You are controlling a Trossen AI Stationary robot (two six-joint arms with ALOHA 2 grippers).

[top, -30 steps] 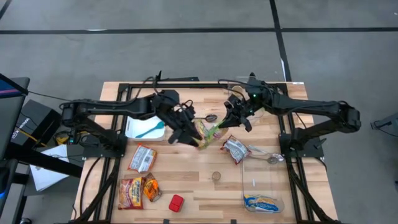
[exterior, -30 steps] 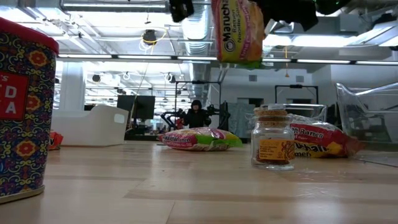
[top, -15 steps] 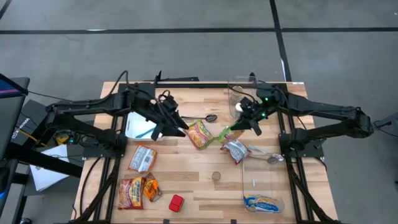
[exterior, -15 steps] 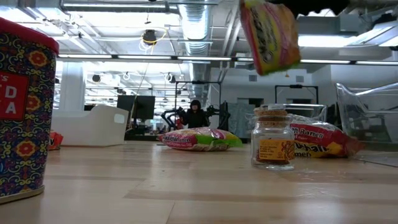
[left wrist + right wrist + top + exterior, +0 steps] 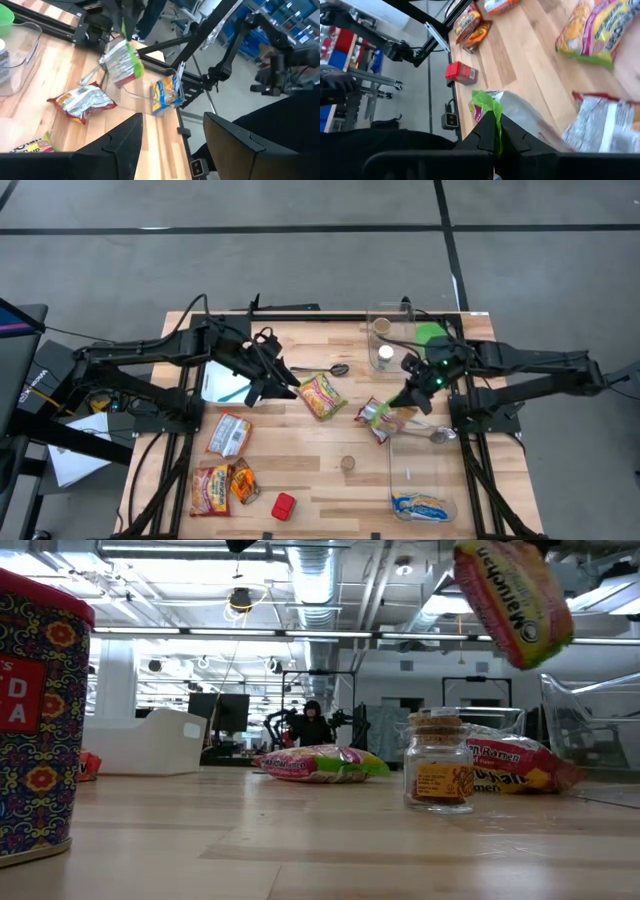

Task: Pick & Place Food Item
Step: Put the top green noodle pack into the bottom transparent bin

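Note:
A ramen packet (image 5: 372, 413), silver-backed with a green edge, hangs in the air right of the table's middle. It shows high up in the low view (image 5: 515, 600) and beyond my left fingers in the left wrist view (image 5: 122, 62). My right gripper (image 5: 405, 398) is shut on it. My left gripper (image 5: 280, 385) stands open left of the table's middle, with nothing between its fingers (image 5: 172, 145). A second, yellow ramen packet (image 5: 322, 395) lies flat on the table between the two grippers. My right gripper pinches the packet's green edge (image 5: 482, 100) between its two shut fingers. The fingers slant down toward it from the table's right side. The packet hangs tilted below the fingers, clear of the table and above a red and silver packet (image 5: 385, 432).
A corked jar (image 5: 440, 762) stands near the middle and a red canister (image 5: 284, 506) at the near edge. A white bin (image 5: 232, 385) sits by my left arm, with more packets (image 5: 222, 480) near left. A clear container (image 5: 420, 470) holds a yellow bag at near right.
My right gripper has carried the hanging packet toward the table's right edge, and the packet has tipped from upright to tilted. My left gripper has drawn back from the packet toward the table's left edge, then kept still.

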